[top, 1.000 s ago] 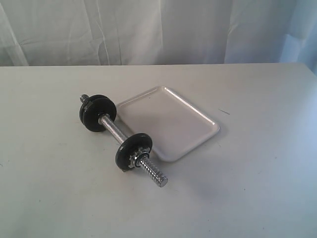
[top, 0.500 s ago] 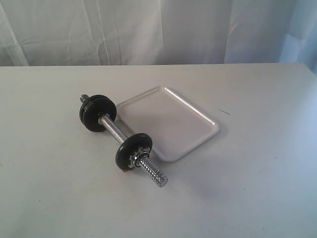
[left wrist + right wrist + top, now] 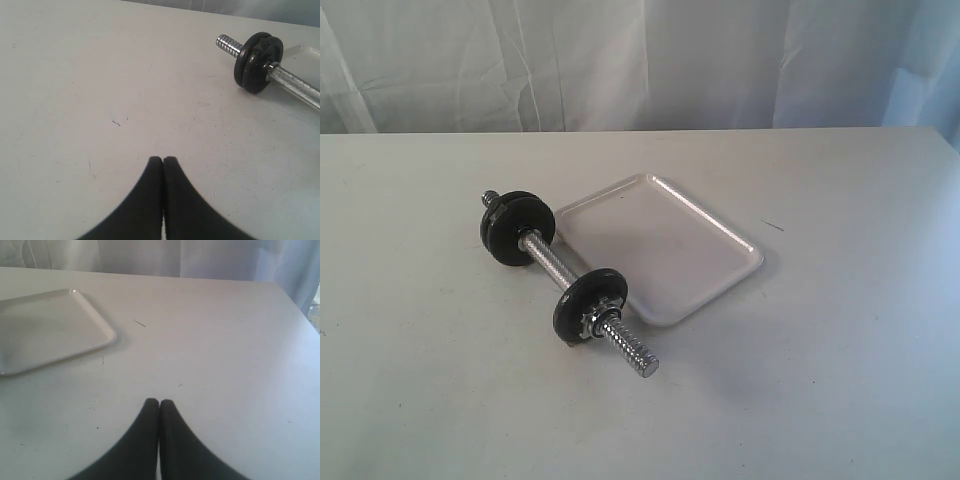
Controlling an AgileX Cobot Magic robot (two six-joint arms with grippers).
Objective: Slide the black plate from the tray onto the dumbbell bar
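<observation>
Dumbbell bar in threaded chrome, matte black plate, white tray

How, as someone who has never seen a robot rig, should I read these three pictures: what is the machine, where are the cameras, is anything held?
The machine is a robot with two arms, each ending in a gripper. The wide picture comes from a camera off the arms; neither arm shows in it. The other two come from cameras on the wrists. In them the left gripper and the right gripper are shut and hold nothing. On the white table lies a chrome dumbbell bar, with two black discs at its far end and one black plate near its near end. Beside it sits a white tray with nothing in it.
</observation>
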